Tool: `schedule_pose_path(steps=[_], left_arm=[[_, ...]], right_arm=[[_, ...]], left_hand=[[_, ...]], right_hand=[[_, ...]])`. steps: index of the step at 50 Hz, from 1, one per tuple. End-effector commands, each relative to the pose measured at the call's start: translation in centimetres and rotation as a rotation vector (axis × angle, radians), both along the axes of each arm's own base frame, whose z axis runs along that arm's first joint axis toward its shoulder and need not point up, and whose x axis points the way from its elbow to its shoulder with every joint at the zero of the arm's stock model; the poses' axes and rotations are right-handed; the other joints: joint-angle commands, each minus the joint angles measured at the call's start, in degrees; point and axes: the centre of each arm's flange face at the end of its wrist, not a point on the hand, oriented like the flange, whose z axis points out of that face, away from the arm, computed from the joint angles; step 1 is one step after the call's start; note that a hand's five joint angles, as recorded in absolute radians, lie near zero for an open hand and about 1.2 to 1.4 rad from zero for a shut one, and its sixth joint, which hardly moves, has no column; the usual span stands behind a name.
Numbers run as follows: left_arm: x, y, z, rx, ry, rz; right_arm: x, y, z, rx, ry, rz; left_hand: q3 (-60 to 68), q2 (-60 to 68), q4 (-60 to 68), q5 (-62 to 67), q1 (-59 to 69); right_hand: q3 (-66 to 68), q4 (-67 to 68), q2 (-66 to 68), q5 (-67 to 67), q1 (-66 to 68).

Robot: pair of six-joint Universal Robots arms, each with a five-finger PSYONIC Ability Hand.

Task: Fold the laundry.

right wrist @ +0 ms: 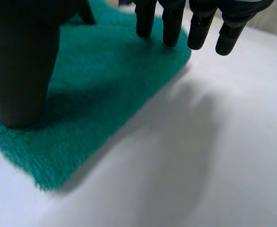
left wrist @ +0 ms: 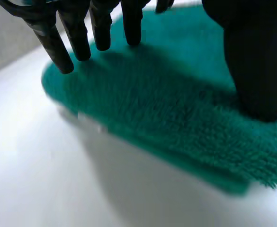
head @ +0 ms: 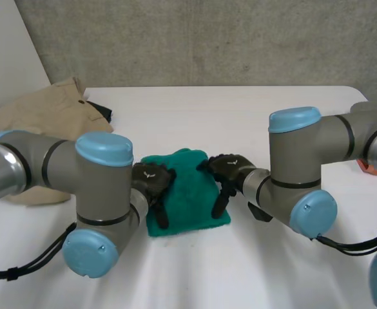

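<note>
A folded green towel (head: 189, 188) is lying near the middle of the white table (head: 252, 116), between the robot's two black hands. The left hand (head: 152, 179) is resting on the towel's left edge, and its thumb is pointing straight down that side toward the near corner. The right hand (head: 229, 168) is sitting at the opposite edge, with one finger reaching down onto the cloth.

In the left wrist view the thumb (left wrist: 256, 61) is pressing on the towel's top layer (left wrist: 166, 109). The fingers (left wrist: 100, 28) are standing straight and spread apart over the far edge, gripping nothing. It cannot be told whether their tips are touching the pile.

The right wrist view is showing much the same pose. The thumb (right wrist: 20, 61) is planted on the towel (right wrist: 105, 80), and the straight, separated fingers (right wrist: 172, 28) are hanging at its outer corner, partly over bare table. Both hands are wide and relaxed, flat against the cloth rather than clutching it.

A crumpled beige garment (head: 43, 112) is lying at the table's far left with a dark cloth (head: 102, 112) showing just beside it. An orange object (head: 370, 167) is peeking out behind the right arm (head: 304, 161). A grey concrete wall (head: 207, 38) is rising behind the table
</note>
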Motion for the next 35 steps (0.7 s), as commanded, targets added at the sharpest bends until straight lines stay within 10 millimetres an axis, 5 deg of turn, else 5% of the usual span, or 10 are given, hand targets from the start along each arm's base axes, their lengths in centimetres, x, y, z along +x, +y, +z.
schedule_pose_path(steps=[1,10,17,23,35], left_arm=[[0.3,-0.7,2.0,-0.044,-0.013,0.009],[-0.3,-2.3,10.0,-0.279,0.070,-0.061],[-1.5,-1.6,15.4,-0.374,0.223,-0.338],[-2.3,-0.2,17.3,-0.373,0.304,-0.550],[-2.8,1.3,17.3,-0.315,0.322,-0.615]], right_arm=[[-0.3,0.2,0.7,-0.129,0.148,0.034],[-0.3,1.9,5.4,-0.490,0.155,-0.031],[0.4,7.2,2.9,-0.517,0.145,0.092],[1.2,10.3,0.2,-0.491,0.138,0.175],[2.8,9.2,-2.8,-0.551,0.103,0.174]], left_hand=[[-2.11,-1.94,-1.67,-2.88,-1.37],[-2.11,-1.94,-1.67,-2.88,-1.37],[-2.11,-1.94,-1.67,-2.88,-1.37],[-2.11,-1.94,-1.67,-2.88,-1.37],[-2.11,-1.94,-1.67,-2.88,-1.37]], right_hand=[[-1.91,-1.95,-2.00,-2.70,-2.89],[-1.91,-1.95,-2.00,-2.70,-2.89],[-1.91,-1.95,-2.00,-2.70,-2.89],[-1.91,-1.95,-2.00,-2.70,-2.89],[-1.91,-1.95,-2.00,-2.70,-2.89]])
